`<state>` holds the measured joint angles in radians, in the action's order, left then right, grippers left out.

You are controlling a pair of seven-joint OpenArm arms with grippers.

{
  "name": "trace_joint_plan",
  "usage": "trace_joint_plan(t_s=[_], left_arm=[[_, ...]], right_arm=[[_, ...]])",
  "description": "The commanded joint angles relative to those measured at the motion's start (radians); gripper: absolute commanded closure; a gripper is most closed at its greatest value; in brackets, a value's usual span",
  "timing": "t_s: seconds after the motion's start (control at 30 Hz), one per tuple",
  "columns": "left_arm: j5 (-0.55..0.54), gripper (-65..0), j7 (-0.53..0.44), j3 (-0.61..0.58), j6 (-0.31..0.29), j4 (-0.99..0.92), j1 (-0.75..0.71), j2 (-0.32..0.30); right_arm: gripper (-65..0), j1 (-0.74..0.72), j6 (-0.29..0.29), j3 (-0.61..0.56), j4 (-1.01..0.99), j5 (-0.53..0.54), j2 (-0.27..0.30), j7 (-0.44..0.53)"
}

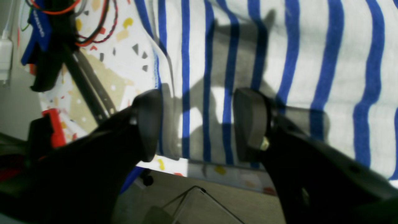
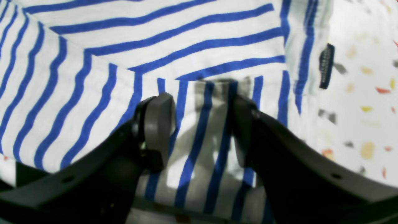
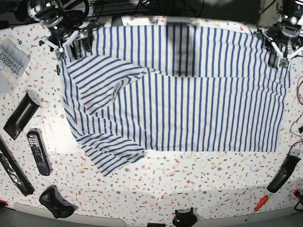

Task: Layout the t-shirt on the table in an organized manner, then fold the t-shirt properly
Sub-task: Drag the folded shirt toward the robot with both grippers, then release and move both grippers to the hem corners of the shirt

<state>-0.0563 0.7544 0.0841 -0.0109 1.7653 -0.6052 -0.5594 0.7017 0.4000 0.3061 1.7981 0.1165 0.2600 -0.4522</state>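
The t-shirt, white with thin blue stripes, lies spread flat on the table, with its sleeves and neck at the left and its hem at the right. One sleeve is folded in over the chest. My right gripper is open, with its jaws wide apart just above the striped cloth near the collar. The dark neck label is to its right. In the base view it sits at the shirt's far left corner. My left gripper is open over the shirt's corner by the table edge, at the far right in the base view.
A remote, a black bar and a game controller lie on the left. A clear box sits at the far left. A red screwdriver and a black handle lie at the front right. Cables hang by the left arm.
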Motion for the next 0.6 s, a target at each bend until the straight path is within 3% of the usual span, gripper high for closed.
trace_joint_plan(t_s=[0.0,0.13,0.27,0.57], left_arm=[[-0.022,-35.0,0.049,-0.006,-0.026,0.004,-0.016,-0.003],[-0.013,-35.0,0.085,-0.006,-0.026,0.012,-0.016,-0.003],[0.061,-35.0,0.135,-0.006,-0.026,0.038,-0.016,-0.003],[0.076,-35.0,0.143,-0.006,0.012,0.184,-0.015,-0.004]], right_arm=[[-29.0,0.016,-0.015,0.019,0.015,-0.026,0.010,-0.020],[-29.0,0.016,-0.015,0.037,0.018,-0.027,0.010,-0.023],[-29.0,0.017,-0.015,0.046,0.018,-0.027,0.009,-0.039],[-29.0,0.017,-0.015,0.055,0.018,-0.027,0.009,-0.046]])
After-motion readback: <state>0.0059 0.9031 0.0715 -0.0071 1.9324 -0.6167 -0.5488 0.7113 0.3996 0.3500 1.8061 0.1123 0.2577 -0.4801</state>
